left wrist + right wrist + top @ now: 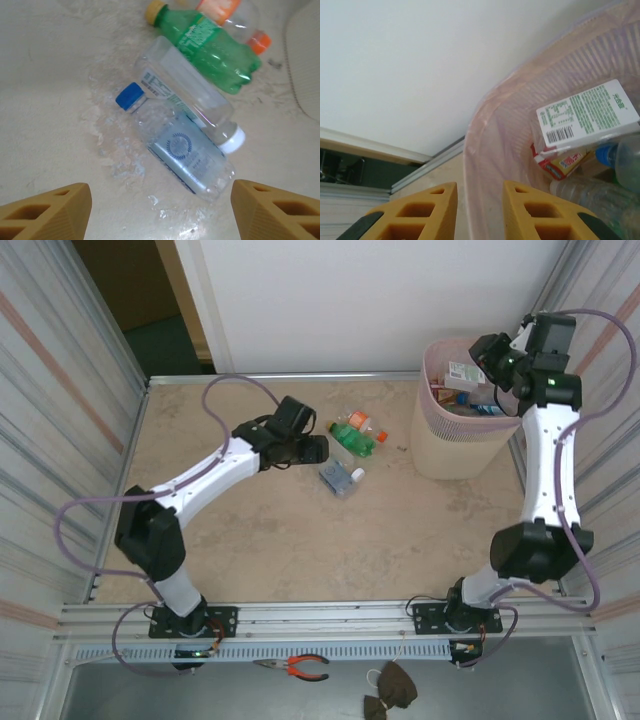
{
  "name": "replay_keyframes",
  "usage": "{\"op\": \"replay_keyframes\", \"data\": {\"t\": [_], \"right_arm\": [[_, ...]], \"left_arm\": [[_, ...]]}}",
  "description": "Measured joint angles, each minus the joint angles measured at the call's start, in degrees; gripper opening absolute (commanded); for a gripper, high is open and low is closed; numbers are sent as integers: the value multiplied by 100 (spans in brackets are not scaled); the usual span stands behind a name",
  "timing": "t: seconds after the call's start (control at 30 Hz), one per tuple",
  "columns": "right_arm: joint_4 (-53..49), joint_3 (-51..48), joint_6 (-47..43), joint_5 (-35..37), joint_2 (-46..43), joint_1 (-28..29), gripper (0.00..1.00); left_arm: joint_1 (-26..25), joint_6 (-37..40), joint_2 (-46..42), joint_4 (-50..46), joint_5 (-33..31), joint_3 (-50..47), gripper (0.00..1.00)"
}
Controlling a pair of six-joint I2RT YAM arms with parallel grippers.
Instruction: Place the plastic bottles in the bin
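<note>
Several plastic bottles lie together on the table: a clear one with a blue cap, a clear one with a white cap, a green one and an orange-capped one. My left gripper hovers just left of them, jaws open, with the base of the blue-capped bottle close to its right finger. The pink bin stands at the back right with several bottles inside. My right gripper sits at its rim, partly open, with the bin wall running between its fingers.
Corrugated walls close in both sides of the table. The bin wall stands just right of the bottle cluster. Red-handled pliers and a dark object lie below the table's front rail.
</note>
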Motion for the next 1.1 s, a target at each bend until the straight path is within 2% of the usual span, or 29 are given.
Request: {"op": "replay_keyframes", "data": {"t": [0.23, 0.43, 1.1], "right_arm": [[-31, -463, -76, 7, -507, 0, 29], [-94, -686, -170, 33, -732, -42, 30], [-109, -857, -186, 39, -1038, -219, 30]], "left_arm": [[-136, -1058, 1023, -929, -516, 966, 69], [-184, -1565, 1606, -1189, -525, 1329, 69], [-247, -1963, 2409, -879, 92, 1633, 70]]}}
